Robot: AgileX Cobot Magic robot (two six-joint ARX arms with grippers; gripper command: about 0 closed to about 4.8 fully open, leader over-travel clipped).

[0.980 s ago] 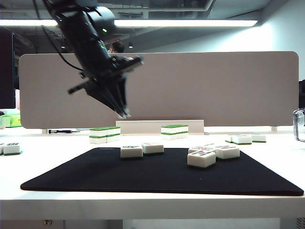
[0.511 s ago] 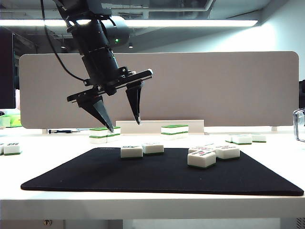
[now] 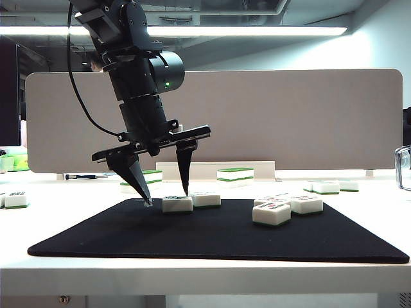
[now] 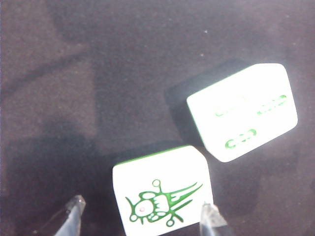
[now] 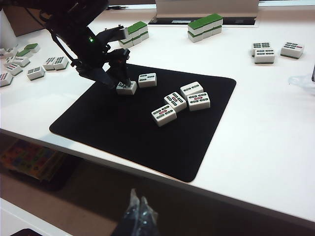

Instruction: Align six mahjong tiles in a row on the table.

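Six mahjong tiles lie face up on a black mat (image 5: 147,128) on the white table (image 5: 266,147). Two sit at the far left: a bird-marked tile (image 4: 162,196) (image 3: 177,204) (image 5: 126,87) and a neighbour (image 4: 243,110) (image 3: 205,199) (image 5: 147,79). The others cluster to the right (image 5: 164,114) (image 5: 175,101) (image 5: 191,89) (image 5: 198,101). My left gripper (image 3: 168,197) (image 4: 142,216) is open and points down, with its fingertips (image 4: 74,211) on either side of the bird-marked tile, apart from it. My right gripper (image 5: 138,209) is shut and empty, hanging in front of the table's near edge.
Stacks of green-topped tiles (image 3: 234,174) (image 3: 141,180) stand behind the mat before the grey divider (image 3: 289,115). Loose tiles lie on the table at the right (image 3: 326,187) and left (image 3: 15,199). A clear object (image 3: 403,167) shows at the right edge.
My left gripper went from shut to open, turned to point downward, and sank from high above the mat to straddle the bird-marked tile. The tiles have not moved.
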